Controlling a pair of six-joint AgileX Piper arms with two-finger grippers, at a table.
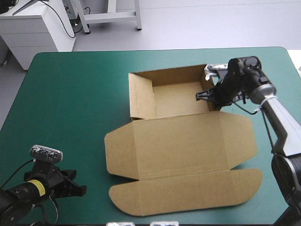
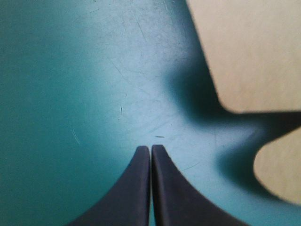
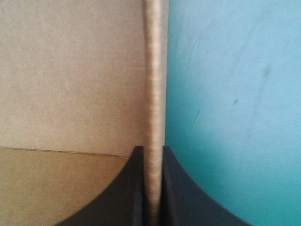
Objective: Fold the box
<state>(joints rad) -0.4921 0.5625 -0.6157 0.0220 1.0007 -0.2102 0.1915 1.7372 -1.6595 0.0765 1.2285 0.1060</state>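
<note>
The box (image 1: 178, 141) sits right of centre on the teal-green cover (image 1: 70, 94), nearer the far edge than the near one. It is an open tray (image 1: 176, 99) with its left, far and right walls standing. The lid (image 1: 181, 143) is raised off the cover on the near side of the tray. A long flap (image 1: 188, 190) with rounded ends runs along the lid's near edge.

The right gripper (image 1: 209, 96) is at the tray's right wall (image 1: 205, 84), at that wall's near end. In the right wrist view its black fingers (image 3: 136, 188) are nearly together, with the edge of the wall (image 3: 154, 70) pinched between them. Brown board lies to one side of the fingers and bare cover to the other. The wall stands upright in the grip.

The left gripper (image 1: 77, 188) is well away from the box, near the table's near-left corner. In the left wrist view its fingers (image 2: 134, 188) are pressed together into one point and hold nothing, over bare cover (image 2: 70, 94). Ahead of it and off to one side are two rounded brown corners (image 2: 254, 47) with a notch of cover between them. They cast dark shadows on the cover. The left gripper does not touch the board.
</note>
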